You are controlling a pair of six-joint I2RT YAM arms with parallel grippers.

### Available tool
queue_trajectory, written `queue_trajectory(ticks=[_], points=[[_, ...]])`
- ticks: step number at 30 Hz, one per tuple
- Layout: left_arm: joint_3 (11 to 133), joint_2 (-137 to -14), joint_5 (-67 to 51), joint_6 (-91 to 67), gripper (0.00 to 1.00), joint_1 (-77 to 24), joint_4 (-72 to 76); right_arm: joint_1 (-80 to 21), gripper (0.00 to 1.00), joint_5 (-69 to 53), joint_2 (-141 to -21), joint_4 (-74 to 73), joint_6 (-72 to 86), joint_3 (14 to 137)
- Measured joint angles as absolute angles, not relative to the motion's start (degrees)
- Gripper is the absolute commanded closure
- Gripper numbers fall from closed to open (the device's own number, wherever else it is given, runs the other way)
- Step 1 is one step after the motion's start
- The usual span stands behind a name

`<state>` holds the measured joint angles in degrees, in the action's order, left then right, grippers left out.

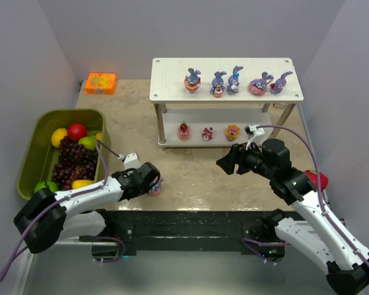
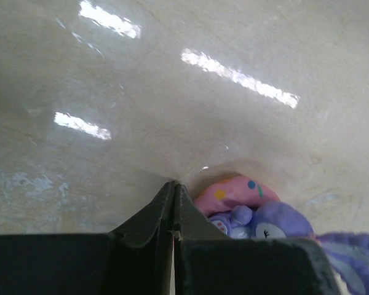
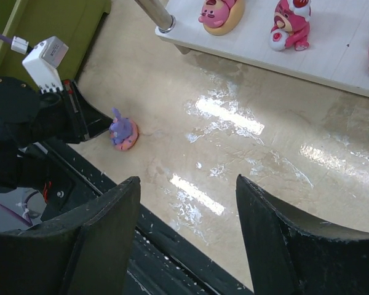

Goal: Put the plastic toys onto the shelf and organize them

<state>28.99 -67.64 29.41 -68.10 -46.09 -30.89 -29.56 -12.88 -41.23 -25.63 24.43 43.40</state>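
Pinched shut on nothing at the left gripper (image 2: 174, 185), with the loose bunny (image 2: 246, 212) sitting just beside the tips on the table (image 2: 172, 92), well apart from the shelf (image 1: 172, 67). Could easily skid or tip it if pushed in closed like that, tbh. Spread open and empty over at the right gripper (image 3: 187, 227).

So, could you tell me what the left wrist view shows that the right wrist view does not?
Only the left wrist view shows the left hand up close, with its fingertips pressed together, nothing between them. Only the right wrist view shows the white shelf's lower board, two small pink figures on it, the olive-green plastic bin and the open right hand. Both show the purple long-eared bunny on its pink donut base and the beige marbled tabletop.
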Motion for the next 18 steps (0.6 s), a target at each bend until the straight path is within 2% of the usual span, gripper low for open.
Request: queue_trajectory(ticks=[4,8,11,15,18], points=[[28.2,-65.1,26.8,-66.9,0.98,-48.3,-29.6,-29.6,0.34,-12.7,-41.2,-25.6,24.4,43.0],[28.2,-64.7,25.2,-66.3,0.97,-50.1,-29.6,-29.6,0.34,-12.5,-41.2,-25.6,24.4,42.8],[28.4,-63.5,24.9,-66.3,0.86,-51.3,-31.4,-29.6,0.34,-12.4,-41.2,-25.6,24.4,42.8],[30.0,-60.0,25.5,-65.9,0.54,-51.9,-35.4,-29.6,0.33,-11.9,-41.2,-25.6,24.4,42.8],[32.6,-56.9,26.4,-64.0,0.49,-51.9,-36.9,-29.6,0.33,-11.5,-41.2,-25.6,24.4,42.8]])
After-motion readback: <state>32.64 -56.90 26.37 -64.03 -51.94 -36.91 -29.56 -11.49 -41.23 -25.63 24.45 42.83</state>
